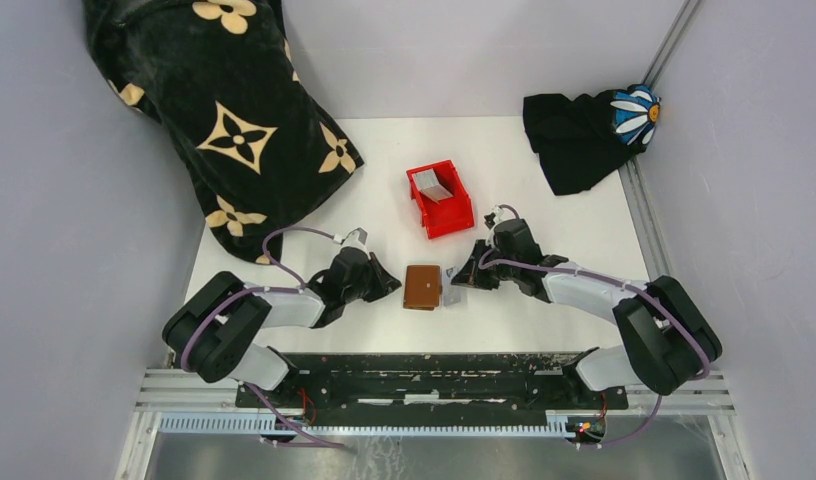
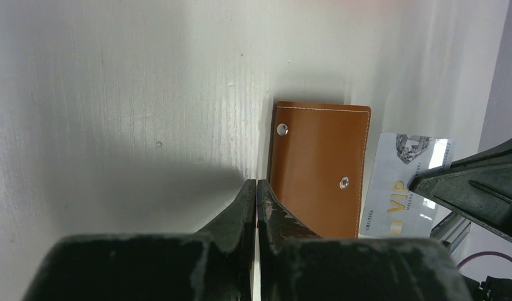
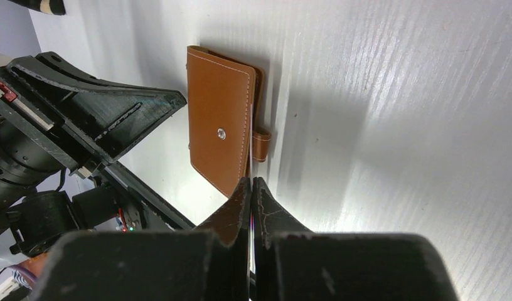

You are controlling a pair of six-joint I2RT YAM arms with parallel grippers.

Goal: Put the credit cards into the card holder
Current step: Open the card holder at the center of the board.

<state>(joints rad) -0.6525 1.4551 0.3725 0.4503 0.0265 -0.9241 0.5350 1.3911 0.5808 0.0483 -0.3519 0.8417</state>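
Here's the wallet (image 2: pixel 319 169), flat on the white tabletop (image 1: pixel 384 160) right between the two arms. It's tan-brown leather with pale stitching round the edge, folded shut, two small metal snaps showing on its face. From the right wrist view a short strap tab pokes out past one long side.

The left end effector (image 2: pixel 257 191) is pinched fully together, nothing between its fingers, tips down at the tabletop just beside the wallet's left edge. Whether they touch the leather is hard to call.

On the other side, the right end effector (image 3: pixel 251 188) is clamped tight on a card (image 2: pixel 394 182). Its own camera catches only a thin pale line between the fingers. From the left wrist the face shows: silvery light blue, gold "VIP" lettering, a gem graphic in one corner. The card sits just beside the wallet's right edge, tilted up, not inside.

Further back stands the red bin (image 1: pixel 454 218), with more grey cards (image 1: pixel 439 187) in it.
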